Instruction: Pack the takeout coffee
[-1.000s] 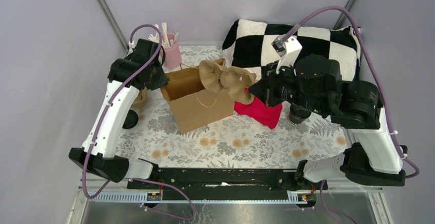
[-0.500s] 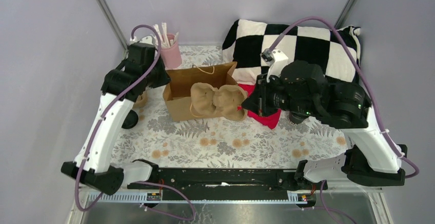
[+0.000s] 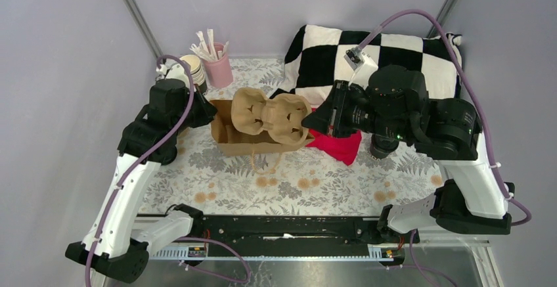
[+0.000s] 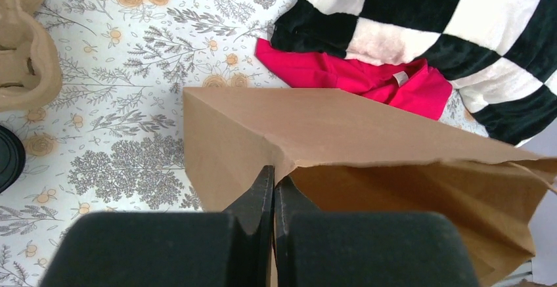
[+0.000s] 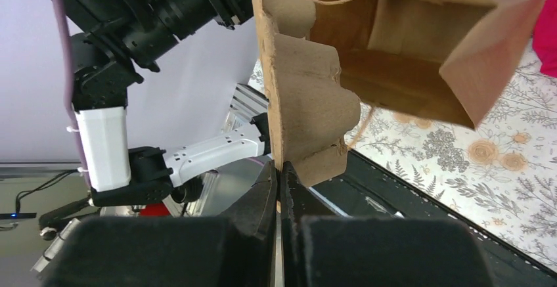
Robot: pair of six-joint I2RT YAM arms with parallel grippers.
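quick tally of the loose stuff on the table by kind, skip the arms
paper bag: 1
cup carrier: 2
checkered pillow: 1
red cloth: 1
pink cup of sticks: 1
stack of lidless cups: 1
dark cup, mostly cut off: 1
round black item: 1
total: 9

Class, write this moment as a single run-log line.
left gripper: shut on rim of brown paper bag | right gripper: shut on tan moulded-pulp cup carrier | carrier: at bag's open mouth

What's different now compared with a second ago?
The left gripper closed on the rim of the bag, which tipped, mouth now toward the right gripper. That one, still shut on the carrier, shifted it slightly left. Pillow and red cloth stayed put.
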